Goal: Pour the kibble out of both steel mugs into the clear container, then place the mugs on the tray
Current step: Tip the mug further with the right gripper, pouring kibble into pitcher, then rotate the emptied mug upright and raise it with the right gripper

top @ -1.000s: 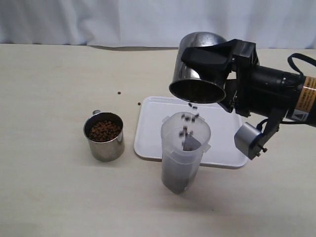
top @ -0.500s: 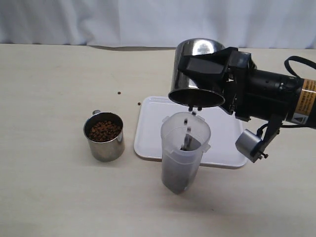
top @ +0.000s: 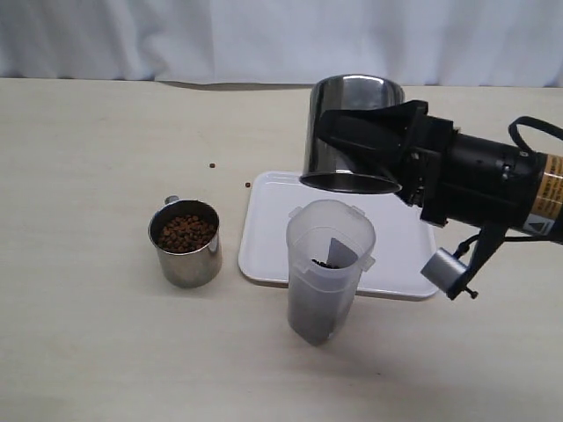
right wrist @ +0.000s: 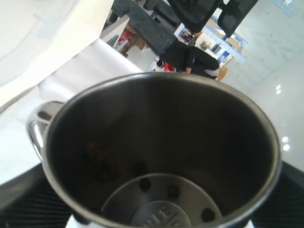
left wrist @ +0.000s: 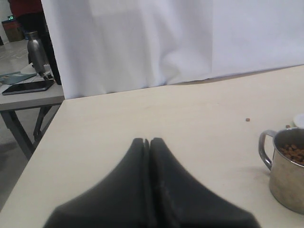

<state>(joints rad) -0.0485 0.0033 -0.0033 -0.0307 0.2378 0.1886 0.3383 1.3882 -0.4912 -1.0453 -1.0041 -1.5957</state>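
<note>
- Pale beige tabletop (top: pixel 106 132) beneath everything, with a white curtain (top: pixel 176 35) hanging behind it.
- Right claw (top: pixel 361 141) clamped on the wall of a shiny cylindrical stainless-steel mug (top: pixel 352 110), black fingers pressed against opposite sides of it.
- Held in that claw well above the table and tipped far over, mouth facing down, loop handle off to one side in the right wrist view.
- Inside that held mug (right wrist: pixel 161 142), dark walls and only a few small round dark-brown kibble pellets (right wrist: pixel 102 156) clinging near the base.
- Just below the right claw, apart from the held mug's rim: a tall translucent frosted plastic container (top: pixel 327 272), upright on the table, with a dark heap of kibble (top: pixel 312 321) at its bottom.
- Under the right claw and behind the container: a flat white rectangular plastic tray (top: pixel 400 237), bare of mugs.
- Well apart from the right claw, on the side away from its arm: a second steel mug (top: pixel 186 244), upright on the table and filled nearly to the rim with brown kibble (top: pixel 186 232).
- Beyond that mug, two stray pellets (top: pixel 213 164) lying loose on the tabletop.
- Left claw (left wrist: pixel 148 142) pressed together, gripping nothing, well above the table.
- Ahead of the left claw's tips and off to one side, not touching them: that same full mug (left wrist: pixel 285 175), handle turned toward the claw.
</note>
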